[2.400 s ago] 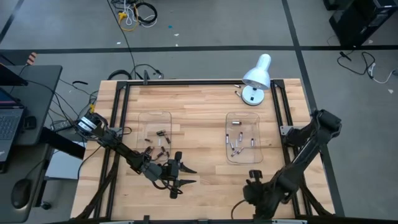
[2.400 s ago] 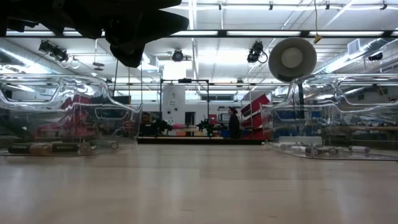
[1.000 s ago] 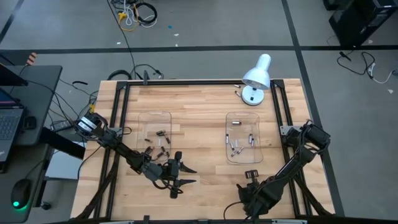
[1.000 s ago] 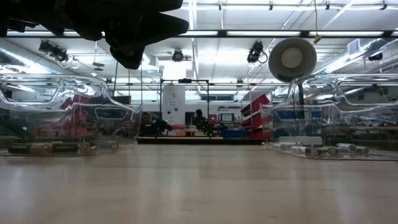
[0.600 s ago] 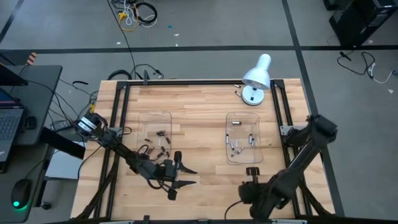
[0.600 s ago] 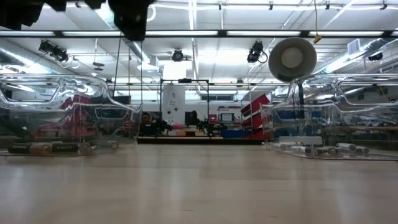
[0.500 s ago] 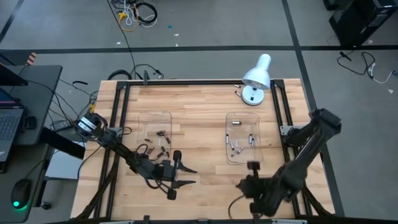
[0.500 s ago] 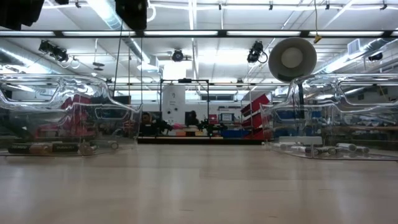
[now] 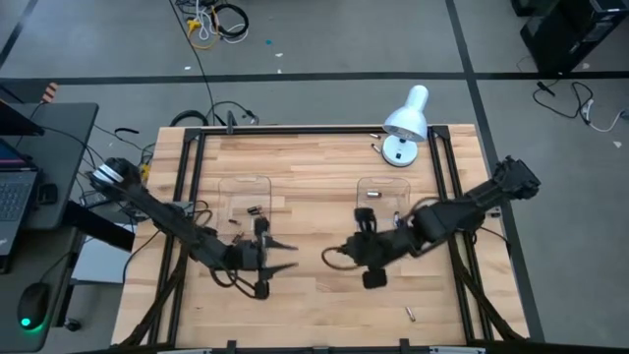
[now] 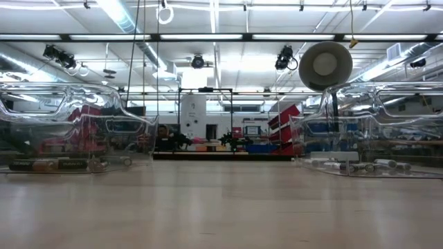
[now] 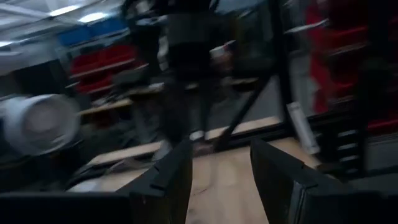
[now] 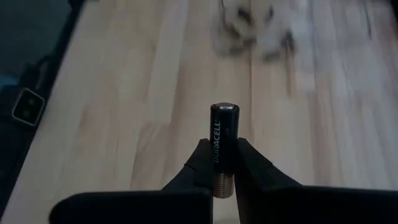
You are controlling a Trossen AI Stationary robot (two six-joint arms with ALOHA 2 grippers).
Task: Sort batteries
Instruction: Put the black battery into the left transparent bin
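My right gripper [image 9: 332,256] hovers over the table's middle, between the two clear trays, shut on a black and copper battery [image 12: 224,146]. My left gripper [image 9: 285,253] faces it from the left, a little apart, open with nothing between its fingers [image 11: 221,180]. Dark batteries [image 9: 254,209] lie in the left tray [image 9: 246,182], and silver ones [image 9: 371,195] lie in the right tray [image 9: 385,183]. In the low view both trays' batteries [image 10: 55,164] [image 10: 360,166] rest on the tray floors. One loose battery [image 9: 410,314] lies on the wood near the front edge. My right gripper pinches the battery's copper end [image 12: 223,182] between its two fingers [image 12: 200,163]. The battery lies along the fingers, and its black part sticks out past their tips. The fingers point toward the table's left side. The battery is clear of the table.
A white desk lamp [image 9: 405,123] stands at the far right corner. Black frame rails [image 9: 189,187] run along the table's left and right sides. Bare wood [image 9: 314,305] lies between the trays and toward the front edge.
My right gripper has swung from the table's near edge up to the middle, between the trays, and now points left. My left gripper has risen out of the low view and shifted slightly toward the far edge. The loose battery near the front edge has come into sight.
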